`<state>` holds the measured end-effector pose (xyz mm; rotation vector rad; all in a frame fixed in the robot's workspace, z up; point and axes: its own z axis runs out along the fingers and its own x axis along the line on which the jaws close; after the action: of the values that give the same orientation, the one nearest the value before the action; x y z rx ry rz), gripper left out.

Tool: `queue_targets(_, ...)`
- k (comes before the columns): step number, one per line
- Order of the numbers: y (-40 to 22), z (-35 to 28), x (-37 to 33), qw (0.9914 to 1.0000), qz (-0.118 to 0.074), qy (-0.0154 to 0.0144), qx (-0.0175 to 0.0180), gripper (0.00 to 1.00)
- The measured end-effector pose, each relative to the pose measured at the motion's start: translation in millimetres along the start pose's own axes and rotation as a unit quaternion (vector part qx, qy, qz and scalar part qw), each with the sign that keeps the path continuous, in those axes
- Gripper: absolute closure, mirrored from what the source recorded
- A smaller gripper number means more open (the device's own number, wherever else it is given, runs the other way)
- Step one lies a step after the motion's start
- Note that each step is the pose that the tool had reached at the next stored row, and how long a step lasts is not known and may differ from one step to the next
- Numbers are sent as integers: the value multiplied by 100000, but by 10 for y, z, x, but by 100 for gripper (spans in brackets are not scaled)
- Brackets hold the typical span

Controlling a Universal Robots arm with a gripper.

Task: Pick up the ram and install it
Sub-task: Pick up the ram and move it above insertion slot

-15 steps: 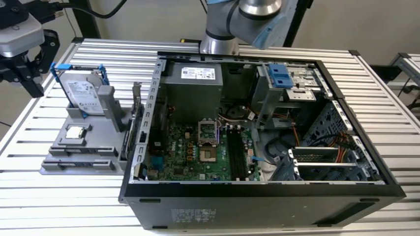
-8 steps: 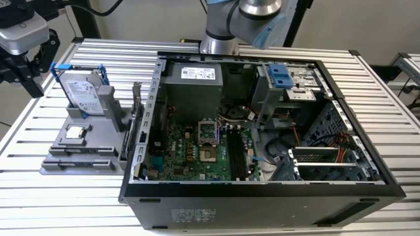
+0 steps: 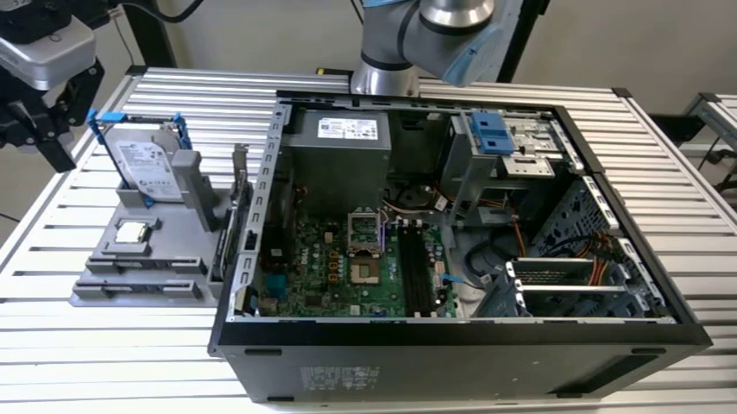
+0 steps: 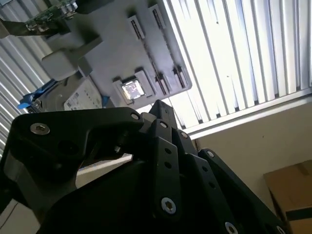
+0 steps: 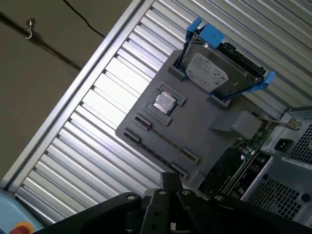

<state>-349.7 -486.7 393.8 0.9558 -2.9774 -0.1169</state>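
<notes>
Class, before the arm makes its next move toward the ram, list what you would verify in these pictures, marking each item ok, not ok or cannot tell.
1. Case open, motherboard exposed: ok.
2. Long black slots uncovered from above: ok, nothing appears to lie across them.
3. Gripper apart from the gray fixture: ok, it hangs at the exterior view's left.
4. Hard drive and processor chip seated on the fixture: ok.
5. Place of the ram pinned down: cannot tell.
</notes>
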Motion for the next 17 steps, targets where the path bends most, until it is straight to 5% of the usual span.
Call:
queue_targets(5,0,0,0,99953,-3062,226,-33,100)
queue_targets(9,0,0,0,99821,-5965,445,-65,100)
queue_targets(13,0,0,0,99578,-9151,682,-101,100)
queue_targets(17,0,0,0,99246,-12220,916,-133,100)
